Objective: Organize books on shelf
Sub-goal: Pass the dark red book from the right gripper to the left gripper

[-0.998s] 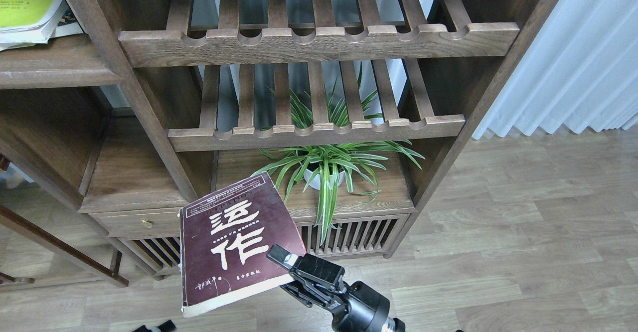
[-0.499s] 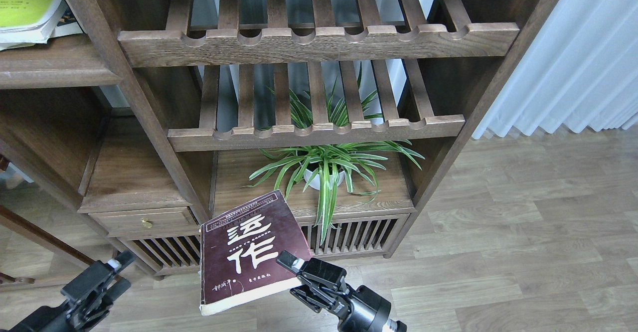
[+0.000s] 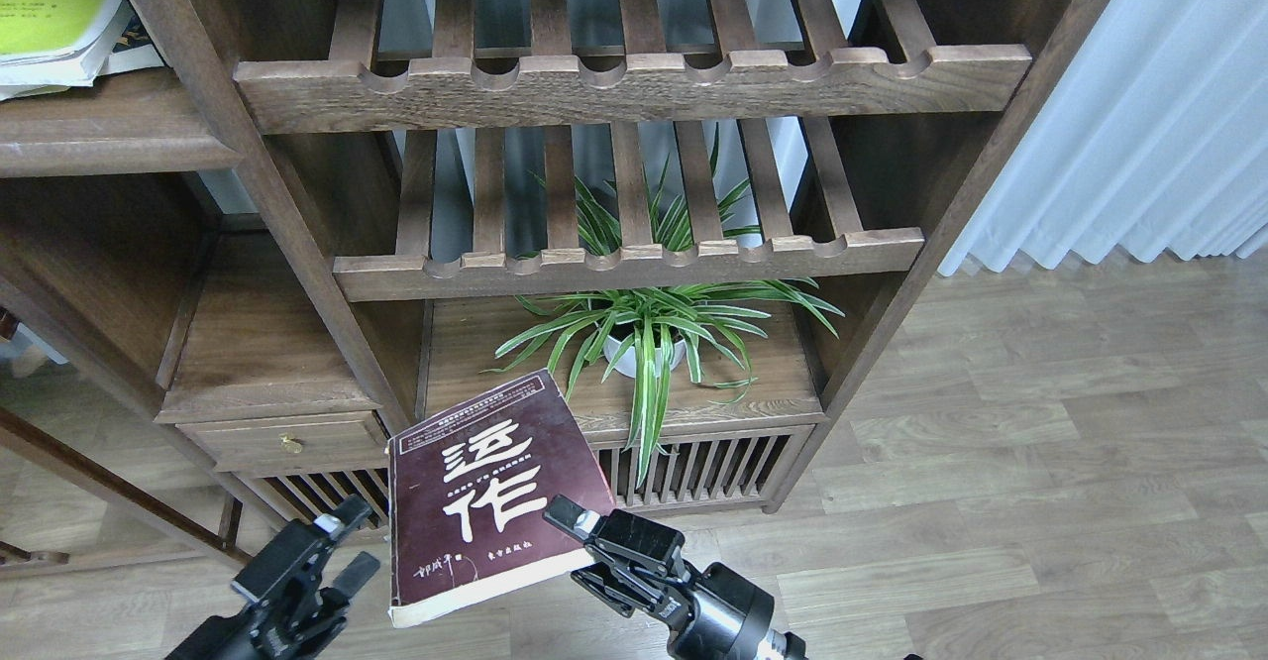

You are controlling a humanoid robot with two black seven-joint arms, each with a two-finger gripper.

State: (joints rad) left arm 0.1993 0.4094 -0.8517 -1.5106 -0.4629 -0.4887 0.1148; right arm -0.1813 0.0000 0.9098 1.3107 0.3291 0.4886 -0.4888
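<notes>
Gripping the maroon book (image 3: 490,496) by its right edge, our right gripper (image 3: 573,524) holds it tilted, cover up, low in front of the wooden unit (image 3: 297,234). Our left gripper (image 3: 347,546) hangs just left of the book with fingers parted, touching nothing. A yellow-green book (image 3: 50,6) lies on the shelf (image 3: 99,135) at upper left.

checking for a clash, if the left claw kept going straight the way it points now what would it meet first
Most likely the maroon book: the left claw, fingers apart, points up and to the right, toward the book's left edge close by. Depth is unclear from this single view, so it might pass beside the book, held by the right claw.
</notes>
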